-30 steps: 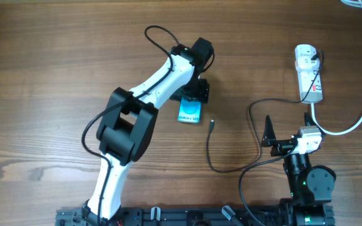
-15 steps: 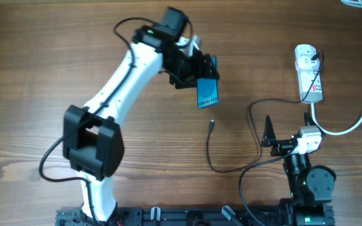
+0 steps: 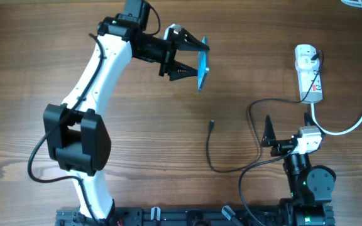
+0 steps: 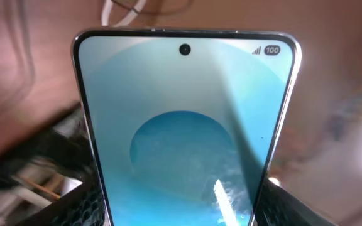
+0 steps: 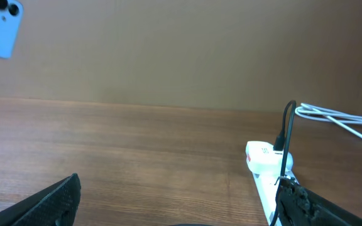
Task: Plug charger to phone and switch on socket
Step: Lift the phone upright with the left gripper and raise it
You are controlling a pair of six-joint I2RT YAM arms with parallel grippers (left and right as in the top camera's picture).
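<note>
The left gripper clamps the flat, glossy, round-cornered cyan-screened phone between black honeycomb-textured fingers above the wood-grain table. The right gripper has its jaws spread wide.

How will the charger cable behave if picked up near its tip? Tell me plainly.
Probably floppy: the charger lies in loose curves on the table, so its tail would likely sag and drag. Likely light, since it is thin. Its far end looks plugged into the socket, which could limit slack.
</note>
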